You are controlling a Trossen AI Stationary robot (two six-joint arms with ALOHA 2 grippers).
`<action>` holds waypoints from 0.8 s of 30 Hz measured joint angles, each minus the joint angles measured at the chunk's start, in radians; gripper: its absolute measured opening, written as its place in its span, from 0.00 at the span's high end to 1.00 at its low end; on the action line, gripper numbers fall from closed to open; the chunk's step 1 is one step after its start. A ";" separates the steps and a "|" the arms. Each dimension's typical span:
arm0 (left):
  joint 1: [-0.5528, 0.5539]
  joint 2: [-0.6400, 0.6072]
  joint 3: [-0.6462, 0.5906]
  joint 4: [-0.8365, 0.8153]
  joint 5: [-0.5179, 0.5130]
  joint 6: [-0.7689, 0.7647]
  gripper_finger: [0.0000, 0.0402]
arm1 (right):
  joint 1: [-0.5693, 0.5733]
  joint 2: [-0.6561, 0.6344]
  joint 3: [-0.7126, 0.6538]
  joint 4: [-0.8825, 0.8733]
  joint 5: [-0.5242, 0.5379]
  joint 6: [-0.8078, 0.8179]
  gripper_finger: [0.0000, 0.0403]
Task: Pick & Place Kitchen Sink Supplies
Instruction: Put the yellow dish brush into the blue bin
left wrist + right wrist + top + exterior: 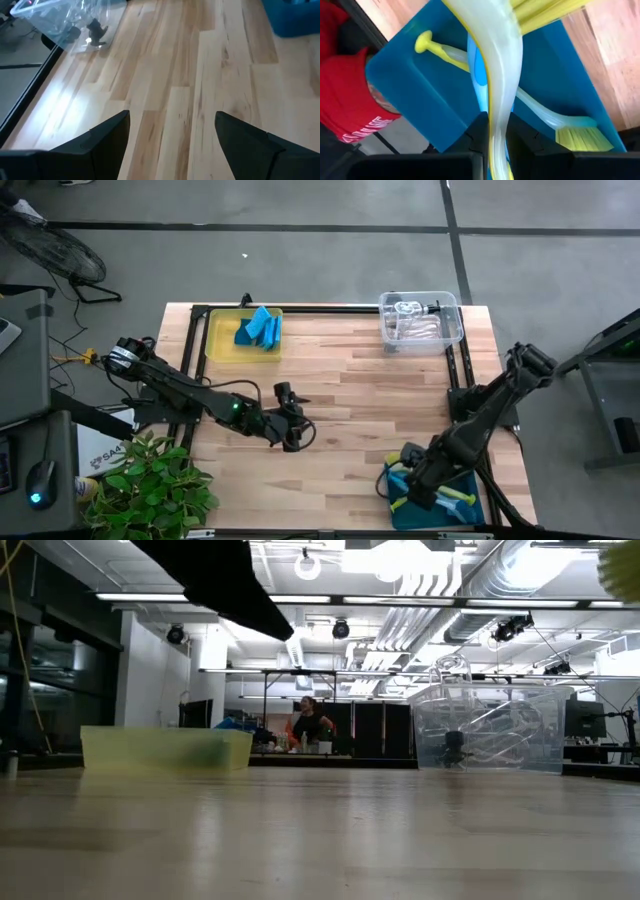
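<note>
While your left hand waits wide open and empty over the middle of the counter, your right hand grips a yellow-green dish brush by its handle, long axis running diagonally toward the back left, above the teal bin.

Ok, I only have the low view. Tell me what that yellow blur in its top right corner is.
Observer: Most likely the bristles of a yellow-green dish brush. The right gripper is shut on its handle, above the blue bin at the table's front right corner.
Operator: Report what is in that bin.
Observer: A second dish brush lies inside, with a pale handle and yellow bristles.
Operator: Now give me the left gripper.
Observer: The left gripper is open and empty, over bare table.
</note>
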 joint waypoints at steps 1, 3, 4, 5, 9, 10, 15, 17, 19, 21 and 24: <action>0.000 0.000 0.000 -0.010 -0.004 0.000 0.29 | 0.000 0.012 0.000 0.002 -0.008 -0.002 0.91; 0.000 0.000 0.000 -0.018 -0.024 -0.002 0.29 | 0.000 0.036 0.000 0.008 -0.014 -0.006 0.91; 0.000 -0.007 0.000 -0.020 -0.027 -0.001 0.29 | 0.000 0.047 0.000 0.007 -0.019 -0.010 0.91; 0.000 -0.015 -0.002 -0.018 -0.027 -0.001 0.29 | 0.000 0.058 0.000 0.006 -0.025 -0.018 0.91; 0.000 -0.040 -0.003 -0.037 -0.026 -0.006 0.29 | -0.001 0.095 0.000 0.001 -0.029 -0.029 0.91; 0.000 -0.046 -0.003 -0.037 -0.026 -0.007 0.29 | -0.001 0.100 0.000 -0.004 -0.029 -0.029 0.91; 0.000 -0.062 -0.004 -0.060 -0.002 -0.012 0.29 | -0.002 0.120 0.000 -0.016 -0.029 -0.028 0.91; 0.000 -0.062 -0.029 -0.034 0.000 -0.021 0.29 | 0.005 0.122 0.000 -0.019 -0.029 -0.020 0.91; 0.000 -0.066 -0.077 0.019 0.012 -0.038 0.29 | 0.013 0.122 0.000 -0.019 -0.030 -0.008 0.91; 0.000 -0.079 -0.141 0.092 0.024 -0.055 0.29 | 0.017 0.122 0.000 -0.022 -0.032 0.001 0.91; -0.003 -0.109 -0.238 0.235 0.051 -0.071 0.29 | 0.021 0.122 0.000 -0.023 -0.035 0.009 0.91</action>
